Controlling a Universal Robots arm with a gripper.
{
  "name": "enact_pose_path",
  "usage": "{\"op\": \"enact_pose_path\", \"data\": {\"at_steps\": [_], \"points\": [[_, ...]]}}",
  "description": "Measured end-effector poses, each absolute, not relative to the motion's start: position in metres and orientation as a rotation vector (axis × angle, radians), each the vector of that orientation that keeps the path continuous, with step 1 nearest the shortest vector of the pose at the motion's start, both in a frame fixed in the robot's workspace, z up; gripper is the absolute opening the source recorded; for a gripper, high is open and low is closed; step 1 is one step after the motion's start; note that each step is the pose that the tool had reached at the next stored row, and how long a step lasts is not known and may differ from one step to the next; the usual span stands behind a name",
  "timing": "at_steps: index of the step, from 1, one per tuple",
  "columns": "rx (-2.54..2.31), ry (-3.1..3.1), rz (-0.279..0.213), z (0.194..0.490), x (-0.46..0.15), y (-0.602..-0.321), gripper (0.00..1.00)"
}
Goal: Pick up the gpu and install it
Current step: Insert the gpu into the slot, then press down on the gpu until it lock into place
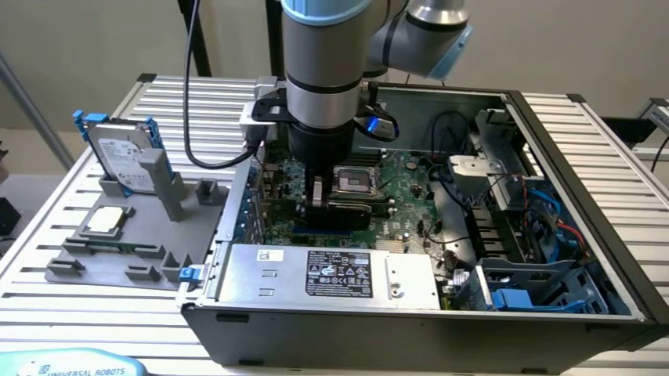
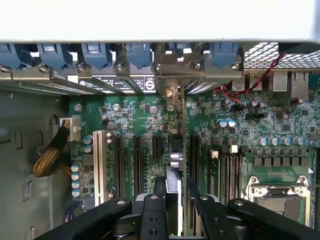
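the gripper (image 2: 172, 200) stood closed on the gpu (image 2: 173, 165), its two black fingers (image 2: 159, 192) pinching the thin card, which showed edge-on and upright in the wrist view, running from between the jaws toward the rear slot bracket (image 2: 172, 80) of the case. in the exterior view the gripper (image 1: 332, 205) was low inside the open computer case (image 1: 585, 157), over the green motherboard (image 1: 403, 176) and just beside the empty processor socket (image 1: 353, 182). the work looked to be at the install step: the card was off its stand and hung over the row of expansion slots (image 2: 135, 160), seemingly in line with one of them, though whether its edge had entered the slot could not be told. seating would call for a straight push with the card kept upright and its end bracket matched to the rear opening. room was tight: slots sat on either side, the power supply (image 1: 334, 274) was near, and the case's rear wall bounded the card's far end. outside, on the exterior view's left, the hard drive (image 1: 121, 153) and the processor chip (image 1: 108, 221) rested on the grey parts stand (image 1: 63, 266), well apart from the arm.
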State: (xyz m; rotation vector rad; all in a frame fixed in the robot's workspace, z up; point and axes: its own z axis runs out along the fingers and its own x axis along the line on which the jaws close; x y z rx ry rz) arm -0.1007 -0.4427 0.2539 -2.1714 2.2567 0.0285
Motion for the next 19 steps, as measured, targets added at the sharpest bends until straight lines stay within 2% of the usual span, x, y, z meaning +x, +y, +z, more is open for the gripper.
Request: {"op": "enact_pose_path", "data": {"at_steps": [19], "points": [[-2.173, 2.254, 0.029, 0.2529, -0.1037, -0.4439, 0.27]]}}
